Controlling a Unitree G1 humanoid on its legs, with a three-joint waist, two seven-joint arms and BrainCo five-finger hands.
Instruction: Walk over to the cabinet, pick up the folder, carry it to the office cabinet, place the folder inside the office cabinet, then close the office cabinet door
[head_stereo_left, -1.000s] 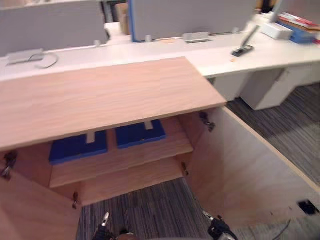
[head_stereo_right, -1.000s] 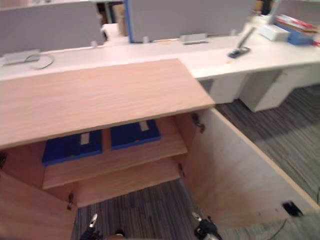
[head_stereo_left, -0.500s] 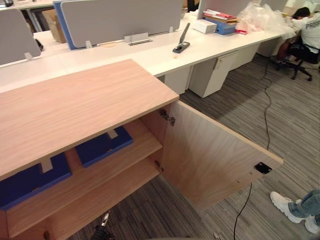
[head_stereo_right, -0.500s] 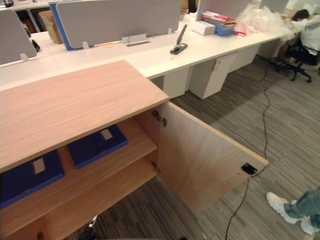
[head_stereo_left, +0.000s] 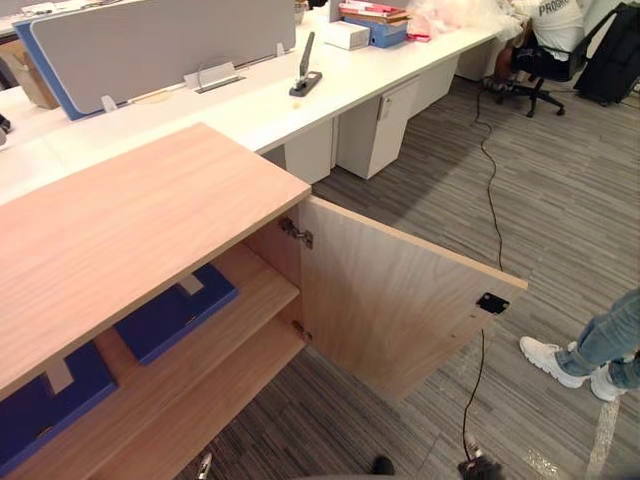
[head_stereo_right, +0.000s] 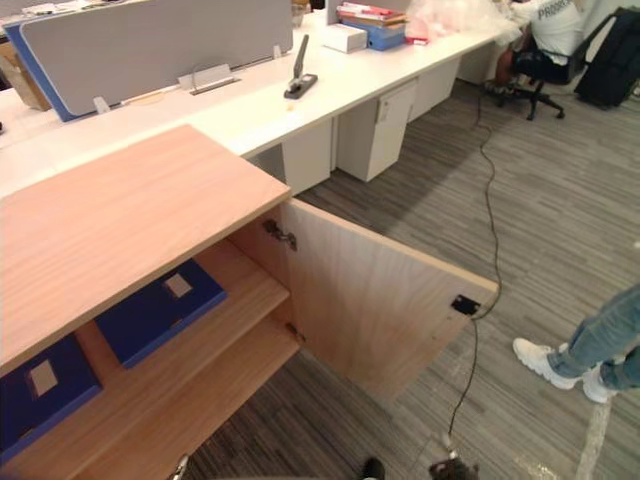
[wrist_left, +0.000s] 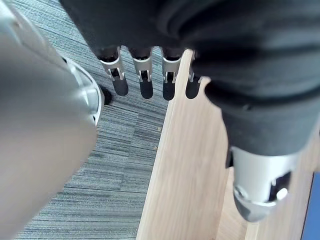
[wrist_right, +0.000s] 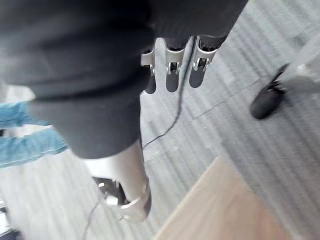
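Start with the cabinet (head_stereo_left: 130, 220): wood top, front open. Next the door (head_stereo_left: 390, 300), standing wide on the right side, hinged at the cabinet wall, with a dark catch (head_stereo_left: 492, 302) near its free edge. On the upper shelf (head_stereo_left: 262, 292), two blue folders (head_stereo_left: 175, 310), flat, side by side, back from the front edge; no telling the task's one from the other. By the look of it, placing done, closing left.

Both hands empty: left hand (wrist_left: 146, 80) with fingers straight, hanging beside a wood panel; right hand (wrist_right: 171, 72) likewise straight, over carpet.

To close well, step round to the door's outer face, lay straight fingers flat near the free edge, and push in one steady arc until flush. Mind a person's shoes (head_stereo_left: 555, 360) near that side.
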